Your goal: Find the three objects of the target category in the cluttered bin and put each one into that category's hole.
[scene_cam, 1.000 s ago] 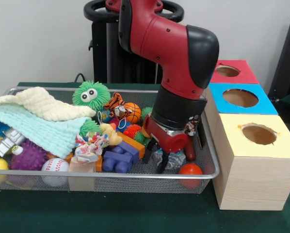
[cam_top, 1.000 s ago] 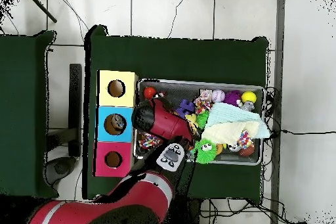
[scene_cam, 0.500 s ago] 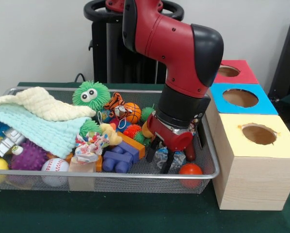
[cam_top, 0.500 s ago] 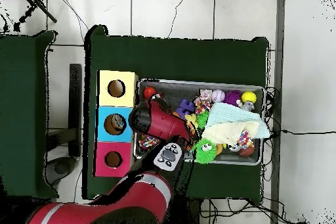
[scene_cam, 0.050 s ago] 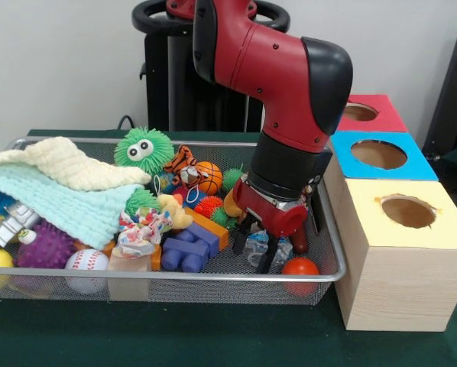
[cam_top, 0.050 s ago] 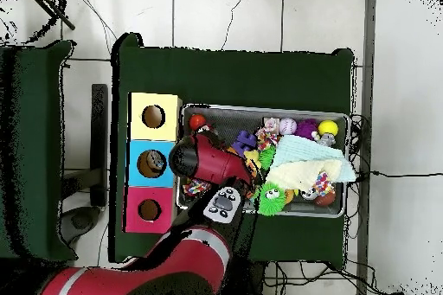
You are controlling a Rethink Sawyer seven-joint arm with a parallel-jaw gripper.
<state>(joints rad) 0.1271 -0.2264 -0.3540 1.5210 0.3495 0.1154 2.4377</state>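
Gripper (scene_cam, 0.050 s ago: 257,248) with fingers (scene_cam, 0.050 s ago: 265,258) spread apart, straddling a crinkled clear wrapper (scene_cam, 0.050 s ago: 257,245) on the bin (scene_cam, 0.050 s ago: 213,284) floor; nothing is held.

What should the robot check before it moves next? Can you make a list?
1. Gripper spread around something: ok, its black fingers stand apart over the crinkly clear item.
2. Item actually gripped: no.
3. Red ball out of the way: not ok, it sits right beside the fingers.
4. Wire bin rim clear for lifting out: ok, nothing sticks up there.
5. Holes open: ok, the yellow box, blue box and red box all show open holes.
6. Right hole known: cannot tell.
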